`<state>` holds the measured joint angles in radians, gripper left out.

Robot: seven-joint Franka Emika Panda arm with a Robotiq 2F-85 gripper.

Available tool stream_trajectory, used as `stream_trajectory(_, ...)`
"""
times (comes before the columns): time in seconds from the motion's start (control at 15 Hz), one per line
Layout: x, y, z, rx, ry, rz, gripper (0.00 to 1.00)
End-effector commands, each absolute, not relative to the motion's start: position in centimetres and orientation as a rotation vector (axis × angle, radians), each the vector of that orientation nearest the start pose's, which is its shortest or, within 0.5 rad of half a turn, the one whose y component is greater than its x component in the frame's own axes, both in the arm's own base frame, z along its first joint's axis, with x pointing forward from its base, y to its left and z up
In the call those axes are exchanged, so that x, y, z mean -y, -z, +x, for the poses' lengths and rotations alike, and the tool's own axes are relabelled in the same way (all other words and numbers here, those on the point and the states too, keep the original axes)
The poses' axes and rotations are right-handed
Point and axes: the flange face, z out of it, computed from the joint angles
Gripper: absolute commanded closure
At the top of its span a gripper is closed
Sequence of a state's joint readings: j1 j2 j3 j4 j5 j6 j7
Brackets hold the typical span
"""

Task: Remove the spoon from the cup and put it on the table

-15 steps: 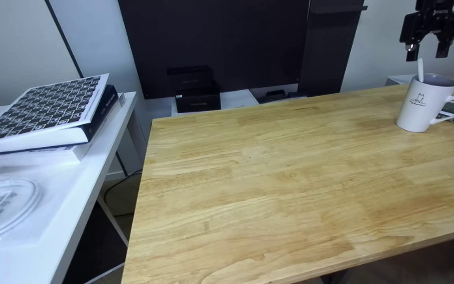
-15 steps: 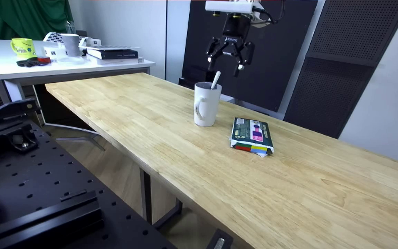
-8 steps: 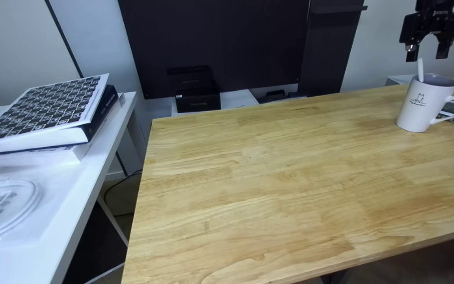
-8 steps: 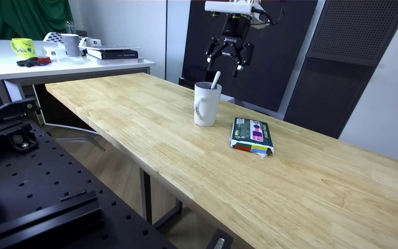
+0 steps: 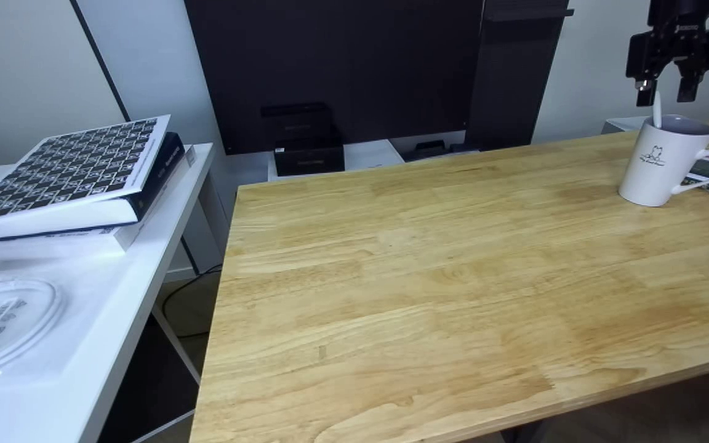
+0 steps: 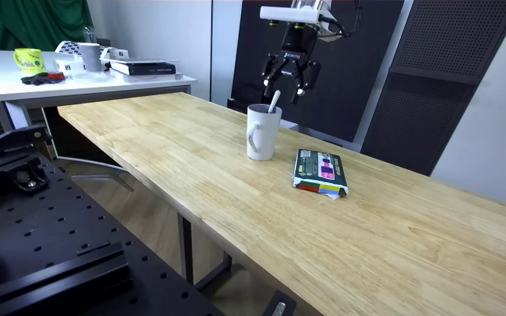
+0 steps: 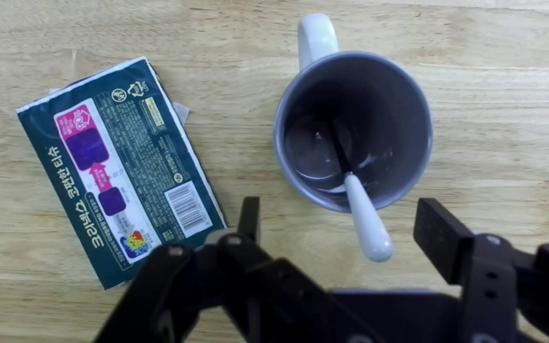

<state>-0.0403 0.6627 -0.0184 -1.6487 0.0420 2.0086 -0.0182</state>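
Observation:
The spoon (image 7: 367,219) stands tilted in the cup, its white handle leaning out over the rim in the wrist view. Its thin shaft looks dark inside; its bowl is lost in shadow. The spoon also shows in both exterior views (image 5: 656,111) (image 6: 274,101). The cup (image 5: 659,169), a white mug with a side handle, stands upright on the wooden table (image 5: 453,264). My gripper (image 6: 282,94) is open and empty just above the cup, fingers pointing down. In the wrist view the handle's end lies between the spread fingers (image 7: 441,238), nearer the right one, apparently untouched.
A dark green packet (image 6: 321,171) lies on the table beside the cup, close to the left finger in the wrist view. A white side table (image 6: 77,90) holds books (image 6: 143,68), a yellow mug (image 6: 30,61) and a grey cup (image 6: 90,57).
My gripper was nearly still, then moved down a little over the last half second, closer to the spoon's handle. The spoon and cup have not moved.

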Motion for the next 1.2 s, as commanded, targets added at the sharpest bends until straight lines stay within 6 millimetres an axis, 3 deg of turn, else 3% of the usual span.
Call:
stream_trajectory(0.0, 3.5, -20.4, 65.5, -0.137, -0.470, -3.067, 0.47)
stream_trajectory(0.53, 3.5, -20.5, 65.5, -0.149, -0.474, -3.069, 0.99)
stream_trajectory(0.87, 2.9, -23.1, 66.3, -0.125, -0.431, -3.088, 0.96)
stream_trajectory(1.13, 1.5, -27.6, 67.4, -0.078, -0.366, -3.104, 0.96)
